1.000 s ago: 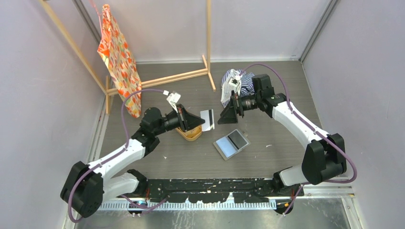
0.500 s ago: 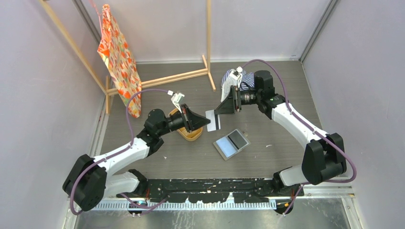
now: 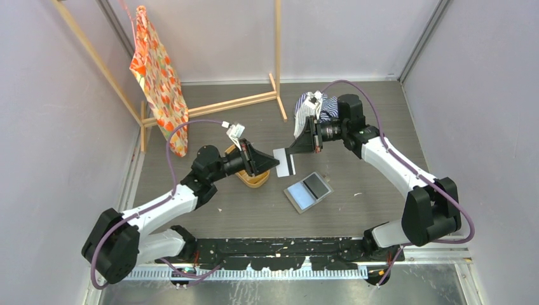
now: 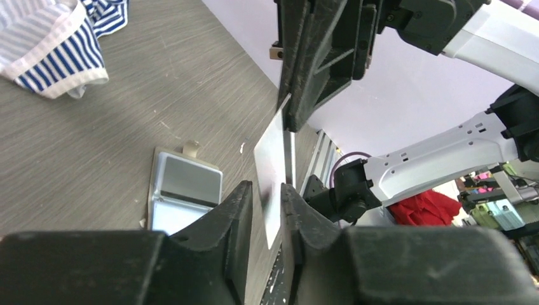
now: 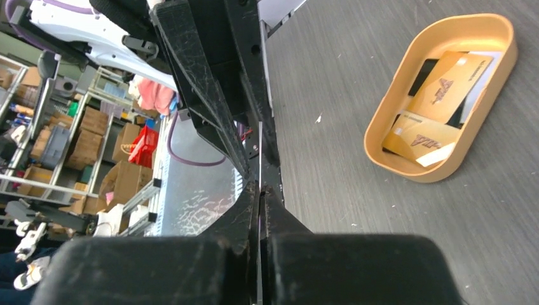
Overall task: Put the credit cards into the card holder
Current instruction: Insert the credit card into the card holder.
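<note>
Matt grained table (image 3: pixel 241 210), smooth plastic card (image 3: pixel 283 162)

I work in a robot lab's test cell — plain lilac walls (image 3: pixel 51 159) and aluminium posts (image 3: pixel 424 35) box in my grey table (image 3: pixel 254 210) — with racked cardboard boxes (image 5: pixel 127 183) beyond.

Bright even light, faint shadows, blurry foreground
</note>
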You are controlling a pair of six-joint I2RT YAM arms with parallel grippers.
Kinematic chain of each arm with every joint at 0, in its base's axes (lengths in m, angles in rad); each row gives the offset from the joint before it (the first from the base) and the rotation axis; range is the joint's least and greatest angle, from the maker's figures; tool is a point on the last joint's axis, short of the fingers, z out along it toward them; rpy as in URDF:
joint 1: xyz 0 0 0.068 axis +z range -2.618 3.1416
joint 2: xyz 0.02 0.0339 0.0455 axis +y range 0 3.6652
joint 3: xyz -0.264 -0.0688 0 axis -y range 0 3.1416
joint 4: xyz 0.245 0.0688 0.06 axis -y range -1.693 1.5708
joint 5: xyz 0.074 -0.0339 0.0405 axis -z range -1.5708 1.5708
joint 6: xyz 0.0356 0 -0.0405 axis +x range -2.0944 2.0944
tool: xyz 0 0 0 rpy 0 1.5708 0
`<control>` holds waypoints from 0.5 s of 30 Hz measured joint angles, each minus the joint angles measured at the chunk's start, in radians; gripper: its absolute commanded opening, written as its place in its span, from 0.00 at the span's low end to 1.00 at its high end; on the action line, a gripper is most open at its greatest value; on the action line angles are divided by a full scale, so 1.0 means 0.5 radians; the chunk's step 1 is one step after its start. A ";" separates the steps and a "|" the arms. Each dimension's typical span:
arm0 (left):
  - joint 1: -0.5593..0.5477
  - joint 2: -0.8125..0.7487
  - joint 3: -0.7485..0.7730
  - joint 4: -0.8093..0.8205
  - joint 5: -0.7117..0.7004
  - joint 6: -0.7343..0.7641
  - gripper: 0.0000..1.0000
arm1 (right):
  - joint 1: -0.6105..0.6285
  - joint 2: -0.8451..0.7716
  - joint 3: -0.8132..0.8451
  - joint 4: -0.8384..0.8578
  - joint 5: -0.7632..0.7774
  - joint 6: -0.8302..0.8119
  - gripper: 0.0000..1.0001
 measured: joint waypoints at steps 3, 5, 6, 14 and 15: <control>-0.004 -0.076 0.004 -0.175 -0.041 0.053 0.51 | -0.001 0.000 0.032 -0.268 -0.040 -0.288 0.01; -0.004 -0.180 0.006 -0.378 -0.097 0.137 0.67 | -0.018 0.000 0.066 -0.478 -0.060 -0.523 0.01; -0.004 -0.229 0.007 -0.455 -0.125 0.175 0.73 | -0.031 0.000 0.078 -0.549 -0.061 -0.616 0.01; -0.003 -0.699 -0.104 -0.761 -0.397 0.237 0.98 | -0.174 0.213 0.382 -1.476 0.145 -1.499 0.01; -0.003 -0.706 -0.160 -0.723 -0.401 0.193 0.94 | -0.178 0.289 0.410 -1.614 0.175 -1.623 0.01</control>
